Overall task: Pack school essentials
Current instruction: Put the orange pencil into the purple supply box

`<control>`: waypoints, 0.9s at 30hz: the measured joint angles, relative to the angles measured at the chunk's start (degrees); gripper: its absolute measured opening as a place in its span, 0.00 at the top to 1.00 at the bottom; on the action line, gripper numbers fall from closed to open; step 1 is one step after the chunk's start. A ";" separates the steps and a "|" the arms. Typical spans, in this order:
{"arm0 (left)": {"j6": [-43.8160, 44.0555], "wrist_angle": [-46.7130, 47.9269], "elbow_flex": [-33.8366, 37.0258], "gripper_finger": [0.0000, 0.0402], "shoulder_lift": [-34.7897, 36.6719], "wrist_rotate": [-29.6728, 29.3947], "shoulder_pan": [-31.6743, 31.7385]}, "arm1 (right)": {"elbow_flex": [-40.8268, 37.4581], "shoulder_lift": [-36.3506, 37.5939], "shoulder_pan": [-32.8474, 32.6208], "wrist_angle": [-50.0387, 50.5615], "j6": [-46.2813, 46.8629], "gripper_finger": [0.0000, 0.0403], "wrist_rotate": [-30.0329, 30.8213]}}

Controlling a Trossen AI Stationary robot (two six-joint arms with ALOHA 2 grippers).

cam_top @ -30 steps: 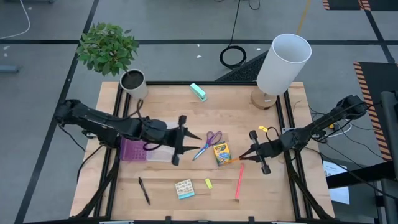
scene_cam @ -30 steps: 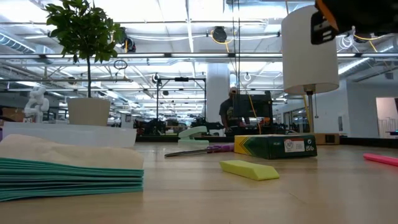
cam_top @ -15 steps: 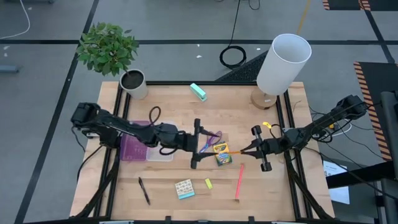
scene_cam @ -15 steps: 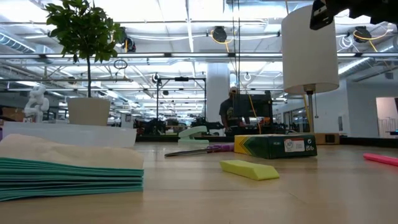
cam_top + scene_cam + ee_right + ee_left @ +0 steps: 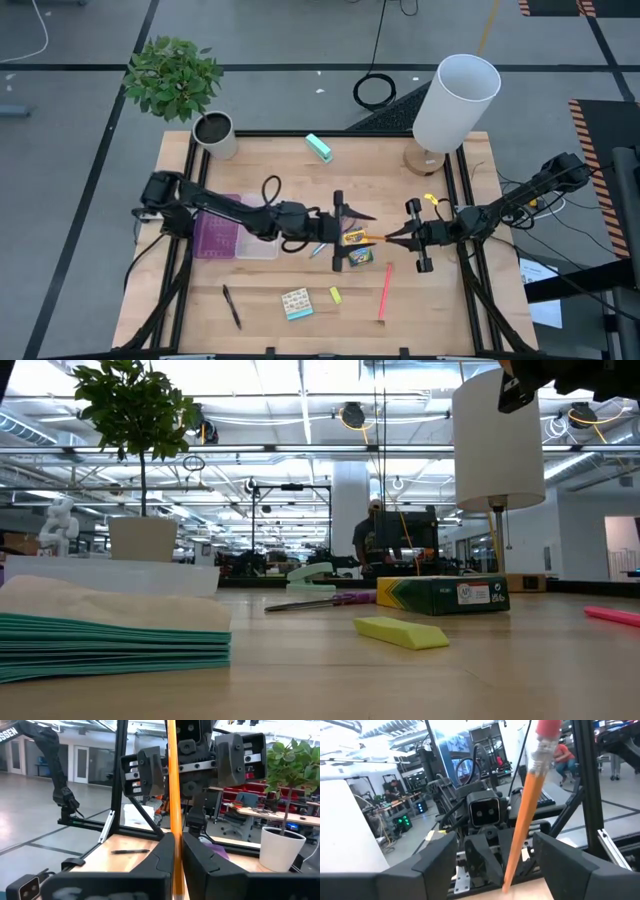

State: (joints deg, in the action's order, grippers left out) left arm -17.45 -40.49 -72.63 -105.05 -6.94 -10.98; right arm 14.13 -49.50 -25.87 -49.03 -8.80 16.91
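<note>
The left claw (image 5: 350,232) hovers mid-table with its fingers spread wide, above the scissors (image 5: 322,246) and crayon box (image 5: 358,247). Between the two claws, held off the table (image 5: 400,310), is the orange pencil (image 5: 372,238) — the right claw (image 5: 398,238) pinches its far end, fingers pressed onto it, while its eraser end points between the left claw's fingers. The pink pencil (image 5: 384,290) lies right of the table's middle, toward the front.

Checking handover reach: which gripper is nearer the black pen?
Left. The left gripper hangs mid-table, up and right of the black pen; the right gripper, holding the orange pencil, is farther right.
</note>
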 joint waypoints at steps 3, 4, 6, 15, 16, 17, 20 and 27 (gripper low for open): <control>-0.02 -0.06 -0.23 0.40 -0.14 -0.07 0.00 | 0.00 -0.02 0.00 -0.33 0.03 0.96 -0.02; -0.02 -0.15 -0.23 0.42 -0.13 -0.10 0.00 | 0.00 -0.02 0.00 -0.47 0.05 0.96 -0.02; -0.02 -0.26 -0.26 0.46 -0.12 -0.11 0.00 | 0.00 0.00 0.00 -0.51 -0.02 0.96 -0.02; 0.78 -1.46 -0.26 0.64 -0.12 3.38 0.00 | 0.00 0.00 0.00 -2.31 -1.19 0.96 -0.02; 1.32 -1.70 -0.26 0.66 -0.12 4.04 0.00 | 0.00 0.00 0.00 -2.79 -1.41 0.96 -0.02; 1.65 -2.04 -0.26 0.67 -0.12 4.53 0.00 | 0.00 0.00 0.00 -3.22 -1.56 0.96 -0.05; 2.67 -3.64 -0.27 0.72 -0.12 5.65 0.00 | 0.00 0.00 0.00 -3.52 -2.28 0.96 -0.15; 2.88 -4.29 -0.32 0.77 -0.10 5.92 0.00 | -0.02 0.00 0.00 -3.46 -2.40 0.96 -0.17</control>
State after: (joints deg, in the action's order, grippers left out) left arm -14.57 -44.78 -72.95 -105.14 -1.02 -10.98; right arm 14.11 -49.50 -25.87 -52.49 -11.20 16.73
